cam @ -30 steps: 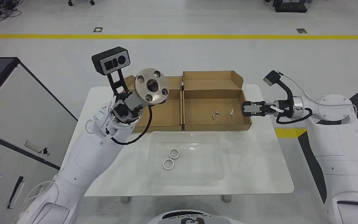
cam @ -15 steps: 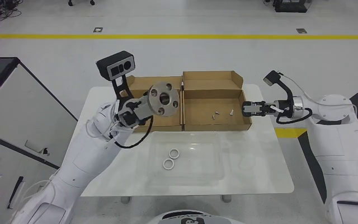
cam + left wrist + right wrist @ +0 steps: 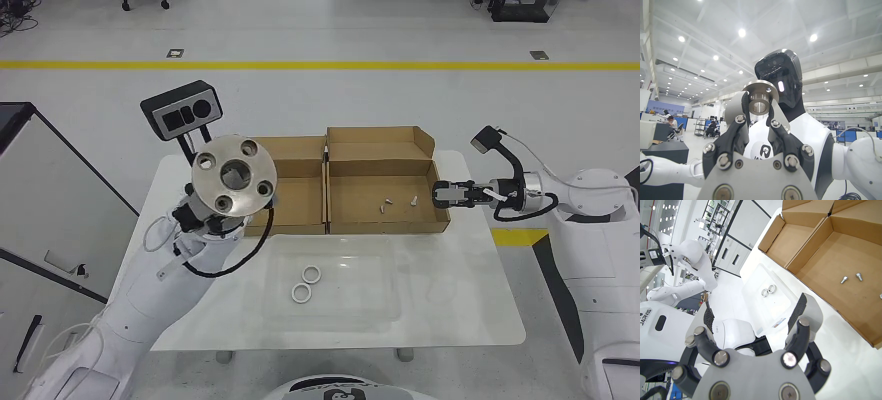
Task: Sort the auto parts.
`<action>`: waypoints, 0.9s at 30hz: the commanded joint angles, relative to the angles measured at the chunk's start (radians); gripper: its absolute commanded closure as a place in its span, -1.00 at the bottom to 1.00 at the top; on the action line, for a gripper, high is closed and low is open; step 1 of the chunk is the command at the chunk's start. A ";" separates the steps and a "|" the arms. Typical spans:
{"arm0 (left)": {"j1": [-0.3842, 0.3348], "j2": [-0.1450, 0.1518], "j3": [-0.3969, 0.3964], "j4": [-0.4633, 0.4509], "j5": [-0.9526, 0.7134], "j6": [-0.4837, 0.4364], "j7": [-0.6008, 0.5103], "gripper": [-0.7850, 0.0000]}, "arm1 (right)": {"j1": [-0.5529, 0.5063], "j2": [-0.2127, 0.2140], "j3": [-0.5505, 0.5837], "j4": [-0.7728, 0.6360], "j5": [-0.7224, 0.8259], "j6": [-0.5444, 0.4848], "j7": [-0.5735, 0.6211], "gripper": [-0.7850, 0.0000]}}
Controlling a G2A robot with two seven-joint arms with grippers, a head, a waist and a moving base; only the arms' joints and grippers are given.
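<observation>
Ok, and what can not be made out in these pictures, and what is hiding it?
1. Top view: the flange covers the left gripper beneath it and part of the floor of the left box.
2. Right wrist view: the picture edge cuts off a third small part in the right box.
3. Top view: the bolts are too small to tell their type.

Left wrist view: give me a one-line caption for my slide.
The left gripper clamps a round silver metal flange by its hub, held high beneath the ceiling lights.
</observation>
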 commanded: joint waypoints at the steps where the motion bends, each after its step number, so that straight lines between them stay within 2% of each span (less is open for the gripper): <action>1: 0.003 -0.002 -0.004 0.014 0.008 0.000 0.000 1.00 | 0.000 0.000 0.000 0.000 0.000 0.000 0.000 -1.00; 10: 0.014 0.009 -0.024 0.073 0.082 0.000 0.000 1.00 | 0.000 0.000 0.000 0.000 0.000 0.000 0.000 -1.00; 18: 0.013 0.022 -0.027 0.128 0.216 0.000 0.000 1.00 | 0.000 0.000 0.000 0.000 0.000 0.000 0.000 -1.00; 23: 0.011 0.024 -0.011 0.106 0.184 0.000 0.000 1.00 | 0.000 0.000 0.000 0.000 0.000 0.000 0.000 -1.00; 27: 0.015 0.015 -0.014 0.059 0.071 0.000 0.000 1.00 | 0.000 0.000 0.000 0.000 0.000 0.000 0.000 -1.00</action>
